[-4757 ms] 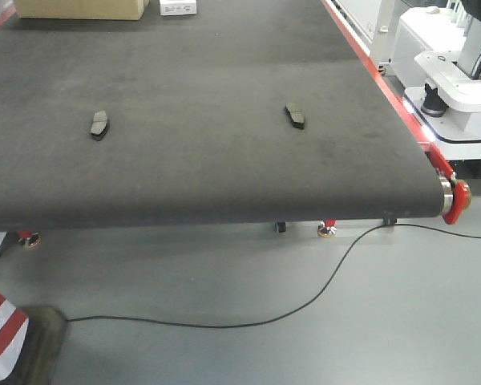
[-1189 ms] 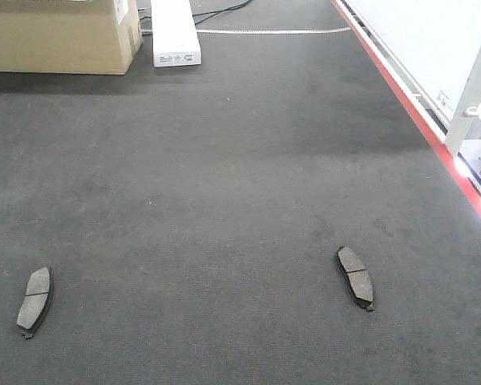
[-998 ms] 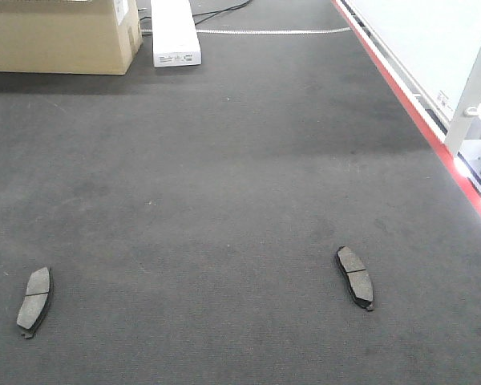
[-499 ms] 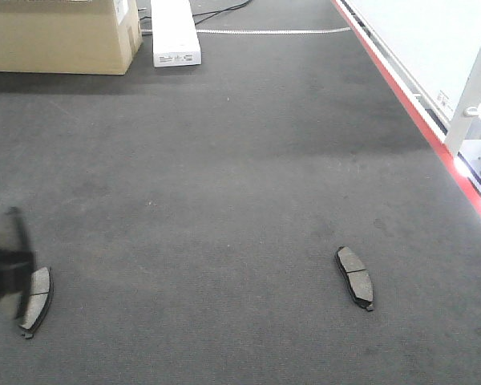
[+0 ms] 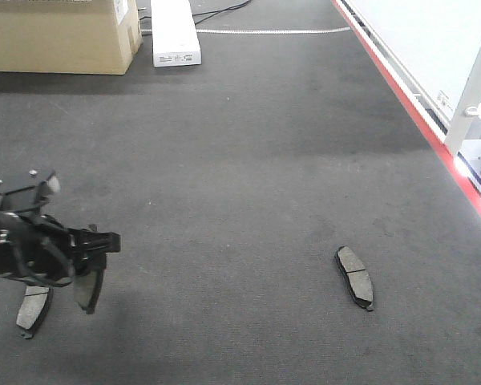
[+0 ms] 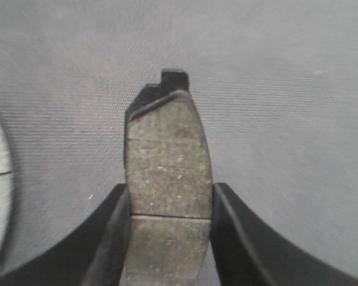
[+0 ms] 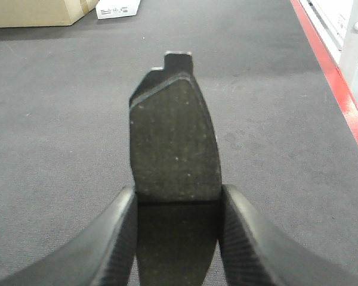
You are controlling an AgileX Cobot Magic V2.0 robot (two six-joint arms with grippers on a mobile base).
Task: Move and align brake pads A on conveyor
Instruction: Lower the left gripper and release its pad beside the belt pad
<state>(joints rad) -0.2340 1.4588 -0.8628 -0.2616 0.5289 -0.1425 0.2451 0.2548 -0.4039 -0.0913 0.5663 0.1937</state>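
Front view: dark grey felt-like conveyor (image 5: 248, 160) fills nearly the whole picture, with a red strip (image 5: 421, 112) running along its right edge.
Far end: cardboard box (image 5: 60, 36) at far left, with a white oblong box (image 5: 175, 32) just to its right, both on the belt.
Right of belt: white panel and white machine parts beyond the red strip.
Left gripper (image 5: 88, 277): enters from the near left, fingers closed on a held pad (image 5: 88, 290) that hangs above the belt.
Left wrist view: that pad's grey face and centre groove (image 6: 167, 215) sit clamped between 2 black fingers (image 6: 110, 238).
Right gripper (image 7: 176, 238): clamped on a second dark pad (image 7: 174, 143), seen only in the right wrist view, above the belt.
Lying pads: 1 left pad (image 5: 32, 311) near left, just beside and below the left gripper; 1 right pad (image 5: 355, 277) well apart to the right, grey face up.
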